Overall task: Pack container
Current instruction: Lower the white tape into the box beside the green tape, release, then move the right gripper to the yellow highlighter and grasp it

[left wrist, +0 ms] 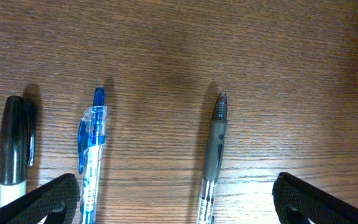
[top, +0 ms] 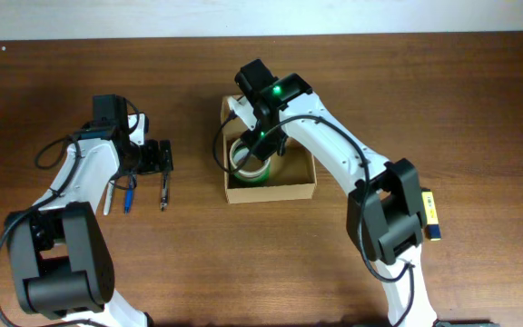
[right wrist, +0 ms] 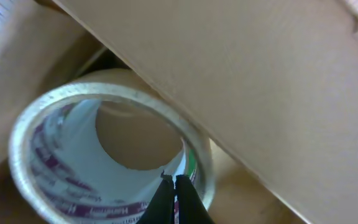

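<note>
The container, a tan cardboard box [top: 271, 190], stands open at the table's middle; its wall fills the right wrist view [right wrist: 272, 81]. A tape roll [top: 249, 163] with a white and purple core [right wrist: 61, 155] sits tilted inside its left part. My right gripper [top: 266, 143] reaches down into the box, its jaws [right wrist: 175, 182] pinched together at the roll's wall. My left gripper [top: 157, 159] is open, its jaws [left wrist: 176, 199] spread wide above a blue pen [left wrist: 92, 149] and a grey pen [left wrist: 215, 149] on the table.
A black marker with a white barrel [left wrist: 14, 143] lies left of the blue pen. All three show in the overhead view, the marker [top: 110, 195] leftmost. A yellow and blue object [top: 431, 216] lies by the right arm's base.
</note>
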{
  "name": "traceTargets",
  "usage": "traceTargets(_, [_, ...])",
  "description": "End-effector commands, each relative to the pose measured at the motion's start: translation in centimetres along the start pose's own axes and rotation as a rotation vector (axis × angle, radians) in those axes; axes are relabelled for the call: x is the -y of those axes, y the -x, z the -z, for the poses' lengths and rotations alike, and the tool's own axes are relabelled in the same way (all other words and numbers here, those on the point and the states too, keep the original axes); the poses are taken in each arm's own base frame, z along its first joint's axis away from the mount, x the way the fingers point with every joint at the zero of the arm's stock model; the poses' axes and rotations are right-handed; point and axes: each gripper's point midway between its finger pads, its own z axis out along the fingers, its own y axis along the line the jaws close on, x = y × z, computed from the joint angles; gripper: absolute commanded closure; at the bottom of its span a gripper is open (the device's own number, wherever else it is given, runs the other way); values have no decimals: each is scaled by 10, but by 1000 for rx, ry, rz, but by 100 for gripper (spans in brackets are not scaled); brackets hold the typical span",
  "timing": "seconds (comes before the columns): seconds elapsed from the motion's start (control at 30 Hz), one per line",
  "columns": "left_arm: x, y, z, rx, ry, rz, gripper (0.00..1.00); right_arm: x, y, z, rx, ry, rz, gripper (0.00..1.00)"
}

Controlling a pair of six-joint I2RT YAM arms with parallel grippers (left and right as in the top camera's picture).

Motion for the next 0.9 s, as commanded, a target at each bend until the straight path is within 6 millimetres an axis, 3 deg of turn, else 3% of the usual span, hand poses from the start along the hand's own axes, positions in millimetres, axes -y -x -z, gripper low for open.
traceTargets(0.0, [1, 4, 1, 6, -9, -13, 1, 2, -5, -11, -25, 13, -3, 96])
traceTargets(0.17, [1, 4, 1, 6, -10, -14, 1, 1, -6, -9, -30, 15, -4, 96])
traceTargets(0.3, [1, 4, 1, 6, -9, -14, 1, 0, 2, 13, -1, 9, 5, 96])
traceTargets(0.4, [1, 4, 1, 6, -9, -14, 1, 0, 16, 49, 72, -5, 11, 96])
traceTargets(0.57, [1, 4, 1, 6, -9, -14, 1, -1, 38, 149, 250, -56, 2, 96])
traceTargets(0.63, [1, 4, 1, 6, -9, -14, 1, 8, 34, 183, 282, -133, -24, 96])
traceTargets(0.87, [1, 4, 1, 6, -10, -14, 1, 68, -4, 264, 387, -346, -208, 96])
